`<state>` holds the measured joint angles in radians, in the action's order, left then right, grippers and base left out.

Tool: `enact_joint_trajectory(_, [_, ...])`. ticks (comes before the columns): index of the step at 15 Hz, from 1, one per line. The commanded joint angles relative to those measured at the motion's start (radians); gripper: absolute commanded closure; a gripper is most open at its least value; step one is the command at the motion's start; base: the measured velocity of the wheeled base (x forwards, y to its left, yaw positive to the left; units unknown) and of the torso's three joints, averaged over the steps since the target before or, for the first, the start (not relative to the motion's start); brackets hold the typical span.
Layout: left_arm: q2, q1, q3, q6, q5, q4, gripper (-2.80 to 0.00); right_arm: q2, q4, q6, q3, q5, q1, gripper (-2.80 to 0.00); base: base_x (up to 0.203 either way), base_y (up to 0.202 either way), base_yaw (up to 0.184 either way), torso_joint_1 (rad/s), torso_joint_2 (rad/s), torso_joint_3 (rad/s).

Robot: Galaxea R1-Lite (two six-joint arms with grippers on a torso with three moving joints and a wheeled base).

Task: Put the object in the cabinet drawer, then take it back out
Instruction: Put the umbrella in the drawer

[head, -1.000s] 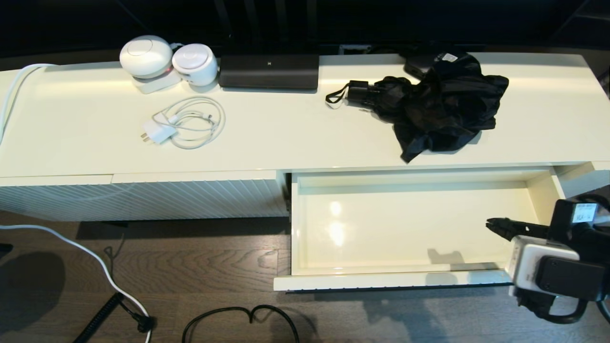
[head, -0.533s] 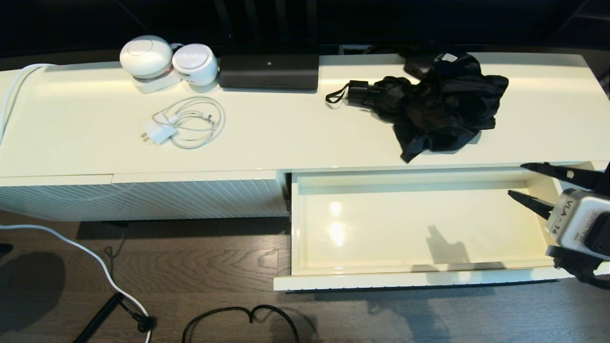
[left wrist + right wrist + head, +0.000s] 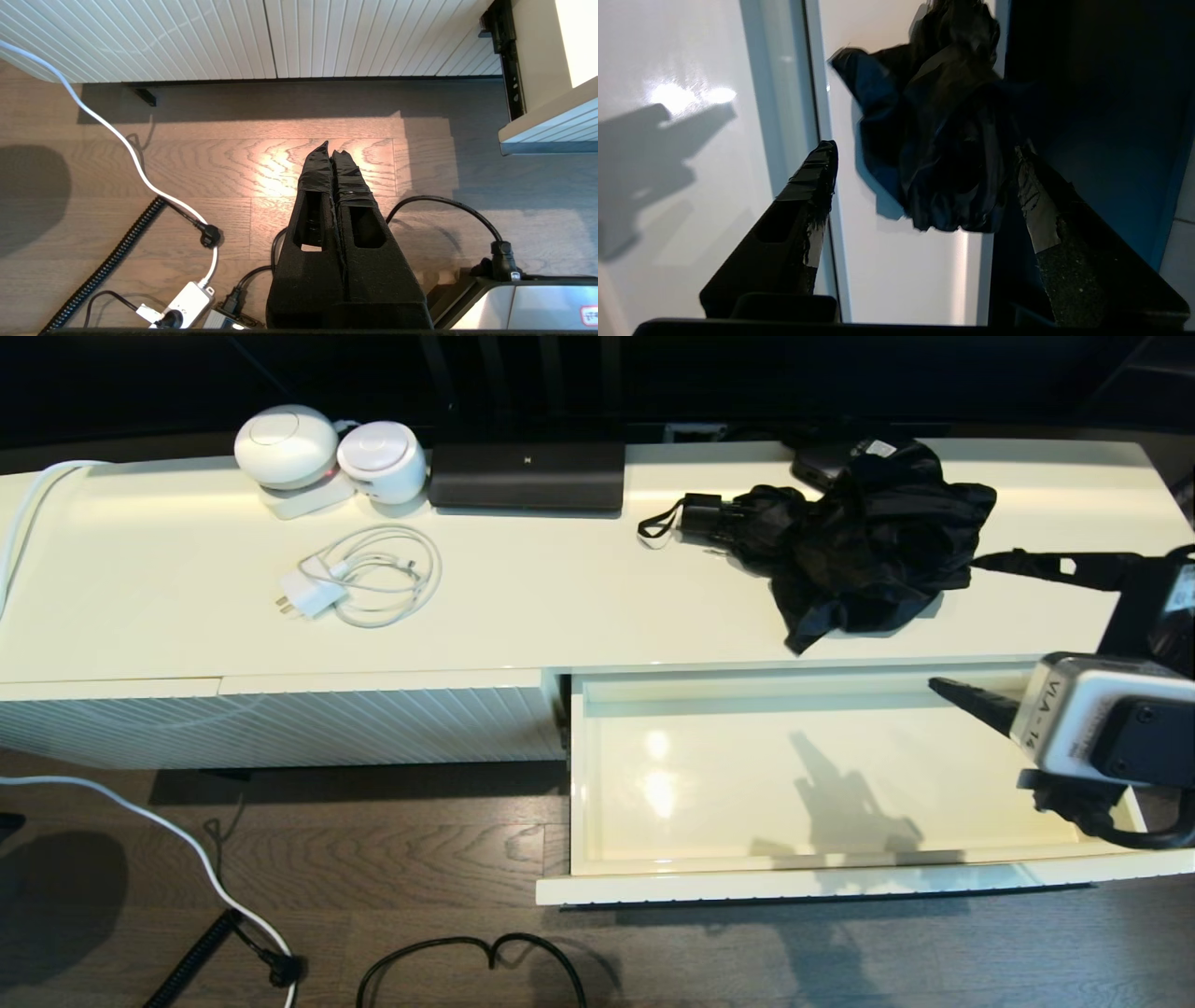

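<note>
Glossy cream cabinet top (image 3: 560, 607) fills my head view, with the drawer (image 3: 803, 784) pulled out below it at about 5 o'clock, nothing lying on its shiny floor. My right gripper (image 3: 952, 625) is spread wide and holds nothing: one finger reaches along the top with its tip just beside the umbrella's fabric, the other finger (image 3: 971, 702) hangs over the drawer's back right corner. From the right wrist view the umbrella (image 3: 943, 135) sits between the two open fingers, apart from both as far as I can tell. The right arm comes in from 3 o'clock, wrist tilted about halfway between straight down and level, pointing toward 9 o'clock. Its white camera housing (image 3: 1074, 719) reads "VLA - 14". The umbrella (image 3: 840, 551) lies rumpled on the top at 1 o'clock, handle and strap loop toward 9 o'clock. My left gripper (image 3: 332, 151) hangs over the wood floor (image 3: 233, 163), fingers pressed together, holding nothing.
</note>
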<state>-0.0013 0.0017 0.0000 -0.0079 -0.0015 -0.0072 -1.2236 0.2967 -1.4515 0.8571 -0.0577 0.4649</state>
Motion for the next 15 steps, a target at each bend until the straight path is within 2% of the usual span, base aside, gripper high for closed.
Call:
enact_joint_trajectory(1, [-0.002,0.001,0.0,-0.001,0.0,0.0,0.0,-0.107,0.014,-0.017,0.065,0.011,0.001,-2.8,0.0,0.0,0.0,0.0,0.0,0.0])
enact_joint_trajectory(2, [-0.002,0.0,0.0,-0.001,0.0,0.0,0.0,-0.145,0.031,-0.039,0.094,0.017,0.001,-2.8,0.0,0.0,0.0,0.0,0.0,0.0])
enact_joint_trajectory(4, [-0.002,0.0,0.0,-0.001,0.0,0.0,0.0,-0.188,0.053,-0.169,0.133,0.039,-0.024,-2.8,0.0,0.0,0.0,0.0,0.0,0.0])
enact_joint_trajectory(9, [-0.002,0.0,0.0,-0.001,0.0,0.0,0.0,-0.25,0.028,-0.231,0.229,0.073,-0.126,-2.8,0.0,0.0,0.0,0.0,0.0,0.0])
enact_joint_trajectory(12, [-0.002,0.0,0.0,-0.001,0.0,0.0,0.0,-0.271,-0.068,-0.113,0.294,0.066,-0.133,-2.8,0.0,0.0,0.0,0.0,0.0,0.0])
enact_joint_trajectory(15, [-0.002,0.0,-0.001,-0.001,0.0,0.0,0.0,-0.265,-0.082,-0.107,0.293,0.07,-0.124,-2.8,0.0,0.0,0.0,0.0,0.0,0.0])
